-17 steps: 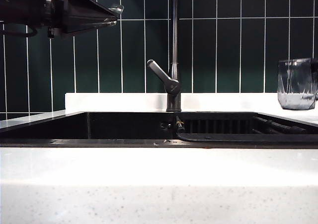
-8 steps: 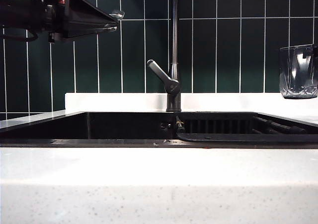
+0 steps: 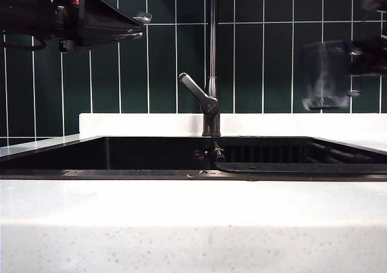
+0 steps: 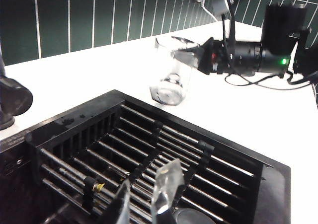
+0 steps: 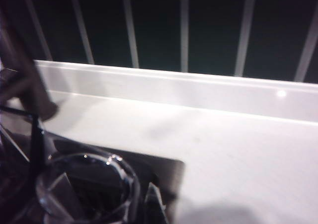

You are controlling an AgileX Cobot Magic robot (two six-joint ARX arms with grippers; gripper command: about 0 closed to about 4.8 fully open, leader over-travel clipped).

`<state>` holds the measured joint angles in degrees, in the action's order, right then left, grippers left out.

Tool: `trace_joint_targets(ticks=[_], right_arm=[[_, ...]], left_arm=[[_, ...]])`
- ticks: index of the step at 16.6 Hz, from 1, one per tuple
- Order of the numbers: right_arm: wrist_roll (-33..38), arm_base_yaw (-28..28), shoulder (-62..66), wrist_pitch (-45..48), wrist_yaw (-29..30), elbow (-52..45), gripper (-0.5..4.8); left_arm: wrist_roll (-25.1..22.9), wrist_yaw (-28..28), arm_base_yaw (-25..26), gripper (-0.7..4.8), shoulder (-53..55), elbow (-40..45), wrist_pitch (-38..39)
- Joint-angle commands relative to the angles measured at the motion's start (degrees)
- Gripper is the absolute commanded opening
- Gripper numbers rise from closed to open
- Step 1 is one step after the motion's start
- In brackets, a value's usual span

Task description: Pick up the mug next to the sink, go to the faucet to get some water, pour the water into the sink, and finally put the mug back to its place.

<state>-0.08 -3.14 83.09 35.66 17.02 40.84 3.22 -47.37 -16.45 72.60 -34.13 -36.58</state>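
Note:
The clear mug (image 3: 326, 73) hangs blurred in the air to the right of the faucet (image 3: 211, 73), above the right end of the black sink (image 3: 151, 173). My right gripper (image 3: 355, 67) is shut on its side. In the left wrist view the mug (image 4: 171, 72) hangs over the counter by the sink's corner, with the right gripper (image 4: 199, 57) on it. The right wrist view shows the mug's rim (image 5: 87, 182) against my right gripper (image 5: 139, 204). My left gripper (image 3: 138, 25) hovers high at the left, its fingers slightly apart and empty. In its own view the left gripper (image 4: 144, 201) is above the ribbed rack (image 4: 149, 154).
White countertop (image 3: 193, 224) runs along the front and around the sink. A white ledge (image 3: 145, 123) meets the dark green tiled wall (image 3: 266, 61). The faucet's grey lever (image 3: 193, 88) angles up to the left. A cable and plug (image 4: 213, 5) lie at the counter's far end.
The right gripper has lifted the mug off the counter at the right and carried it up and left toward the faucet. The left arm has stayed where it was.

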Motion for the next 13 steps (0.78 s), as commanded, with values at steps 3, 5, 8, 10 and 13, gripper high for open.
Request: trace_joint_targets(ticks=[3, 5, 8, 10, 13], right_arm=[[0.1, 4.2, -0.5, -4.8, -0.8, 5.1, -0.04], [0.2, 6.4, -0.5, -5.8, -0.8, 5.9, -0.05], [0.6, 9.2, -0.5, -5.7, -0.8, 5.9, -0.05], [1.6, 11.4, -0.5, -5.5, -0.8, 6.4, -0.05], [1.7, 13.7, -0.5, -6.1, -0.8, 8.3, -0.05]], left_arm=[[-0.2, -0.3, -0.1, 0.64, -0.2, -0.2, -0.3], [-0.2, -0.2, -0.1, 0.64, -0.2, -0.2, -0.3], [-0.3, 0.0, -0.1, 0.61, -0.2, -0.2, -0.3], [-1.2, 0.2, -0.1, 0.57, -0.2, -0.2, -0.3], [-1.3, 0.3, -0.1, 0.57, -0.1, -0.2, -0.3]])
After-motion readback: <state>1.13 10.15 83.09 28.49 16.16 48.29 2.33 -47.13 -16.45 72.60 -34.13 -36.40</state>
